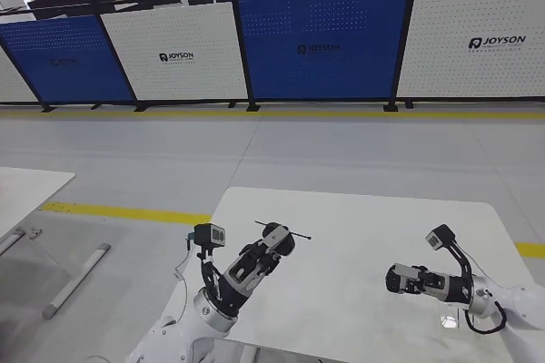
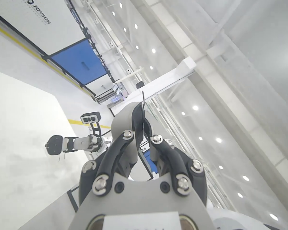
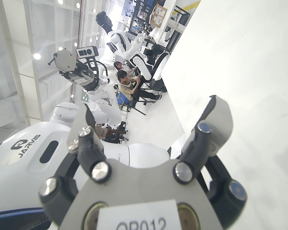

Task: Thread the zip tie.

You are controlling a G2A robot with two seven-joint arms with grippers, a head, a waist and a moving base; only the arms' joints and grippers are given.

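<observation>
A thin black zip tie (image 1: 291, 232) is pinched in my left gripper (image 1: 274, 238), which is raised above the left part of the white table (image 1: 363, 227); both ends stick out sideways past the fingers. In the left wrist view the zip tie (image 2: 143, 101) pokes up between the closed pads of the left gripper (image 2: 142, 118). My right gripper (image 1: 392, 279) hovers well above the right part of the table, open and holding nothing, pointing toward the left arm. In the right wrist view the right gripper (image 3: 148, 106) has its fingers spread wide, with the left gripper (image 3: 62, 59) seen far off.
A small clear item (image 1: 450, 320) lies on the table near the right arm's elbow. Another white table (image 1: 18, 195) stands to the left across a gap of floor. Blue and white panels (image 1: 254, 50) line the back.
</observation>
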